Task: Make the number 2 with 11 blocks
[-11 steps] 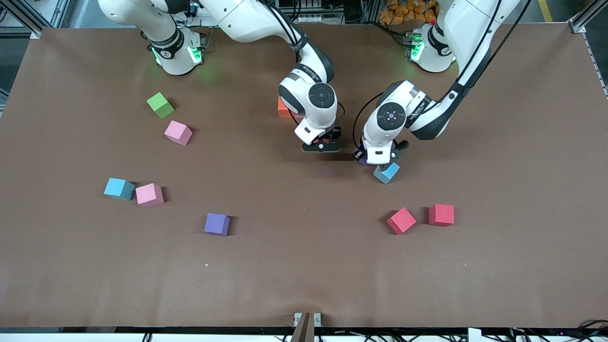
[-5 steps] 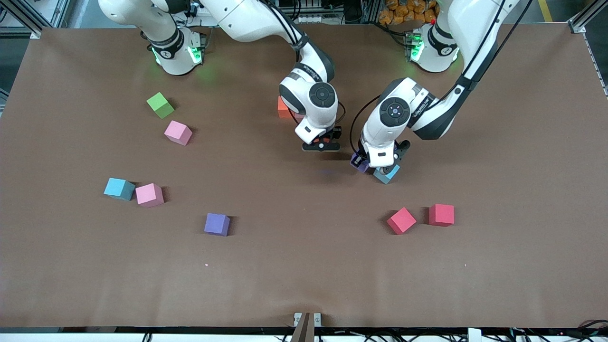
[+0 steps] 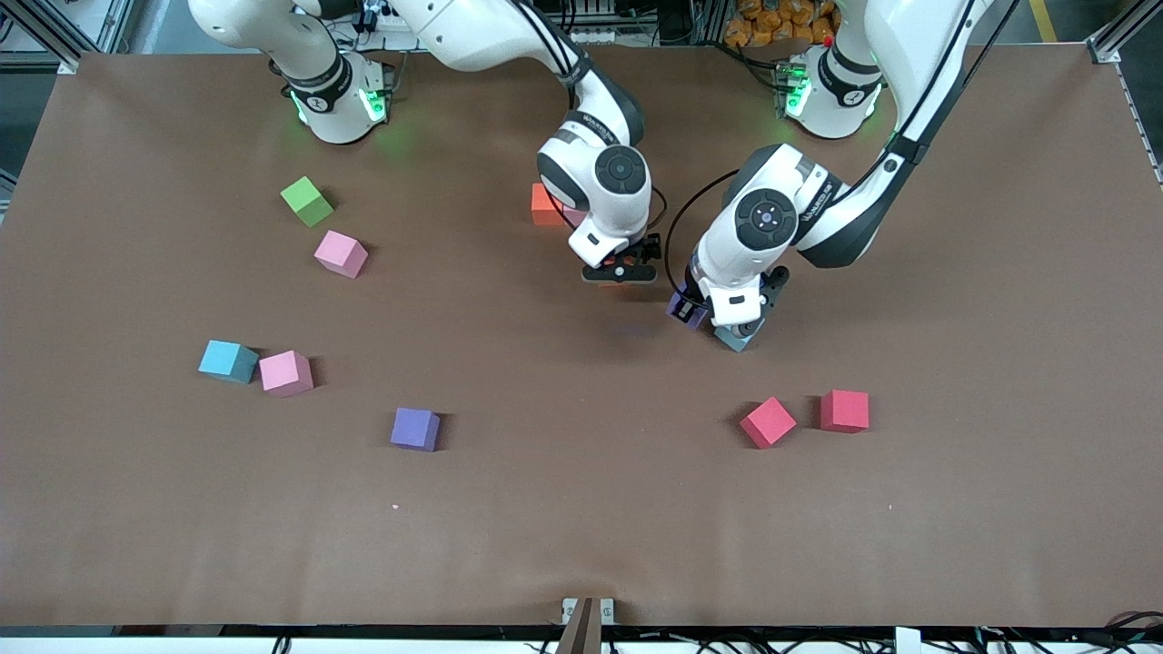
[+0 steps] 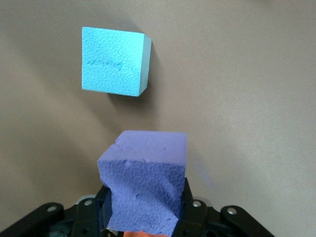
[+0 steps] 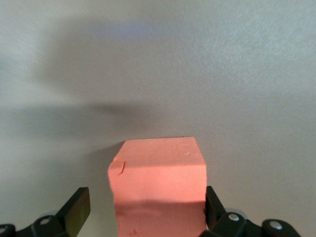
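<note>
My right gripper (image 3: 620, 272) stands open around an orange block (image 5: 158, 173) that rests on the table. One finger (image 5: 78, 207) is clear of the block and the other is at its side. My left gripper (image 3: 692, 314) is shut on a purple block (image 4: 145, 182), held well above the table. A light blue block (image 4: 114, 60) lies on the table beside it, half hidden under the left hand in the front view (image 3: 738, 340). Another orange block (image 3: 545, 204) sits partly hidden by the right arm. The number 2 is out of view.
Toward the right arm's end lie a green cube (image 3: 306, 201), a pink block (image 3: 341, 253), a light blue block (image 3: 227, 361) touching a pink one (image 3: 286, 372), and a purple block (image 3: 415, 429). Two red blocks (image 3: 768, 421) (image 3: 844, 411) lie nearer the camera than the left gripper.
The right gripper has opened and let go of the orange block. The left gripper, still holding the purple block, has shifted over the light blue block and covers more of it.
</note>
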You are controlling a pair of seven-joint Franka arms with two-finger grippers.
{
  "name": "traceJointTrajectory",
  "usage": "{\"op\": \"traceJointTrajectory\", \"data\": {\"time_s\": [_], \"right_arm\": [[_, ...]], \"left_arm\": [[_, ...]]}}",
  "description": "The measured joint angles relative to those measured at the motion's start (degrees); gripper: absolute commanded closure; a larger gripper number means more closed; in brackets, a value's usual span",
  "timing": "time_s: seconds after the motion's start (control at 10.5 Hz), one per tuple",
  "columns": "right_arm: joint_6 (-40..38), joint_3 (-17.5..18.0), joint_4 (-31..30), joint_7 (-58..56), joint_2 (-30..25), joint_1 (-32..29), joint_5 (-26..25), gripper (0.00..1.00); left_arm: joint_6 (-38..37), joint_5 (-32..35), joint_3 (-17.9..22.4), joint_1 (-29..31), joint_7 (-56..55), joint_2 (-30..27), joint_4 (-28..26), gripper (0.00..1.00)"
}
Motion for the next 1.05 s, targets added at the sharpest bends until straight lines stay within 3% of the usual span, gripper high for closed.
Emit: {"op": "traceJointTrajectory", "data": {"time_s": [0.48,0.76,1.05], "right_arm": [[-2.9,-1.3,-7.5,-3.9,-11.1,-1.9,-0.2,0.0],[-8.0,-1.6,-10.5,-11.6,-16.2,-9.9,-0.3,0.0],[-8.8,-1.7,-11.1,-21.3,-16.7,-21.2,-0.4,0.0]], "left_arm": [[-2.4,-4.3,-1.9,-0.4,-1.2,-2.2,1.3,0.81],[-2.5,-4.9,-3.2,-1.4,-6.8,-2.6,1.3,0.81],[-1.6,-4.9,-1.2,-9.2,-19.7,-2.7,2.1,0.81]]}}
